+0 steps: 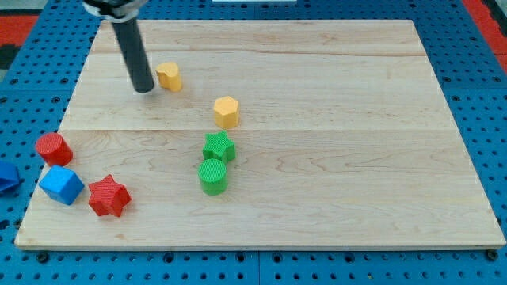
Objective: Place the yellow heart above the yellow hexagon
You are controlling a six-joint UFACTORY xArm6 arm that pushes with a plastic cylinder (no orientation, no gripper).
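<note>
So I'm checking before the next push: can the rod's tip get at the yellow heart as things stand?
Probably yes. My tip sits just to the view's left of the yellow heart, with only bare board between them. The yellow hexagon lies further toward the view's right and bottom, out of the way.

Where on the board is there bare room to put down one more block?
The whole part at the view's right of the yellow hexagon and green star is bare. Crowded: the bottom-left corner, with red cylinder, blue cube, red star.
</note>
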